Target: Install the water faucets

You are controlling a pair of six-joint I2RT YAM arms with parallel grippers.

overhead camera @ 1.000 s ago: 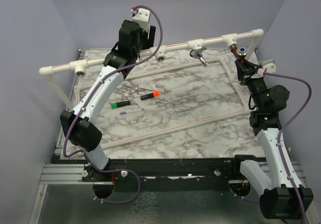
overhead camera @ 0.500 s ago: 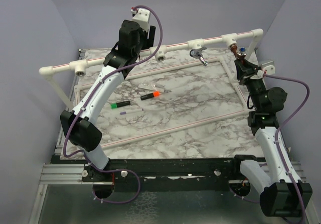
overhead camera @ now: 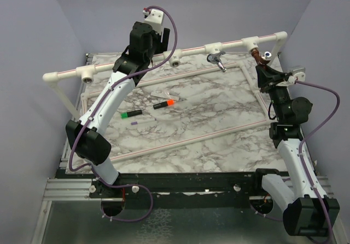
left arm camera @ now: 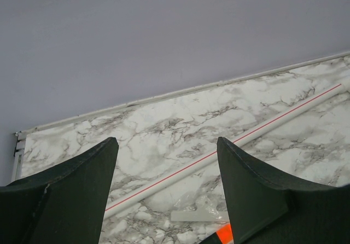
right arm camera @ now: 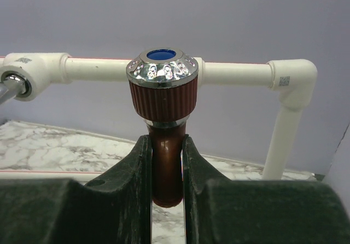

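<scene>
The copper faucet (right arm camera: 165, 151), with a ribbed brown knob and a chrome cap with a blue dot, is clamped between my right gripper's (right arm camera: 165, 170) jaws, just in front of the raised white pipe (right arm camera: 232, 73). In the top view the right gripper (overhead camera: 266, 69) holds the copper faucet (overhead camera: 258, 54) under the right tee fitting (overhead camera: 251, 42). The chrome faucet (overhead camera: 217, 60) hangs from the middle tee of the pipe (overhead camera: 191, 50). My left gripper (left arm camera: 167, 162) is open and empty, raised over the back of the table; in the top view it (overhead camera: 146, 33) is over the pipe.
A white pipe frame (overhead camera: 164, 75) lies flat on the marble table. An orange-capped marker (overhead camera: 164, 103), a green-capped marker (overhead camera: 131, 114) and a clear plastic bag (overhead camera: 158, 94) lie mid-table. Open tee fittings (overhead camera: 87, 75) sit on the raised pipe's left part. Purple walls surround the table.
My right gripper has turned slightly at the wrist with the copper faucet, its camera mount shifting right. The left arm has not moved.
</scene>
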